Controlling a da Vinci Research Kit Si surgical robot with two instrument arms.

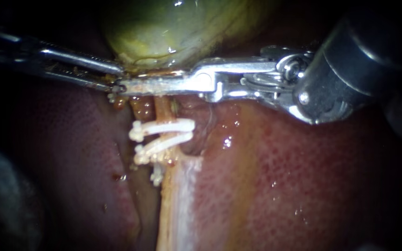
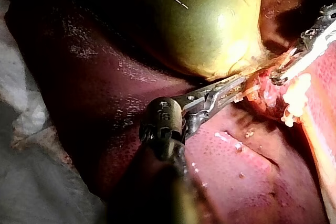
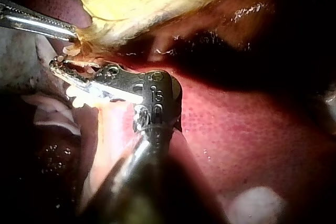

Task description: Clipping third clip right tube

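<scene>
Endoscope view shows the gallbladder (image 1: 164, 28), green-yellow, at the top, with the liver (image 1: 303, 176) red and wet below it. The left instrument (image 1: 115, 79) comes in from the left, and its jaws are clamped on the gallbladder at its narrow lower end. The right instrument (image 1: 122, 87) reaches across from the right. Its long jaws lie level just under the gallbladder, drawn together into one narrow bar with no gap showing. They are closed across the tube (image 1: 164, 108), which comes out from under them and runs down over the liver. The tips of the two instruments lie just beside each other. Small white beads (image 1: 112, 97) show at the very tip of the right instrument's jaws; whether they belong to a clip held there I cannot tell. Lower on the same tube sit an upper clip (image 1: 166, 126) and a lower clip (image 1: 164, 145), both white, close together and lying crosswise, just below the jaws. Left wrist view has the left instrument gripping the pale neck of the gallbladder, with the right instrument's jaws just ahead of it and the white clips beside them. A white cloth (image 2: 21, 93) lies beside the liver. Right wrist view has the right instrument's jaws across the top of the tube. The left instrument's tip touches the gallbladder just ahead of them, and the clips lie under the jaws.
</scene>
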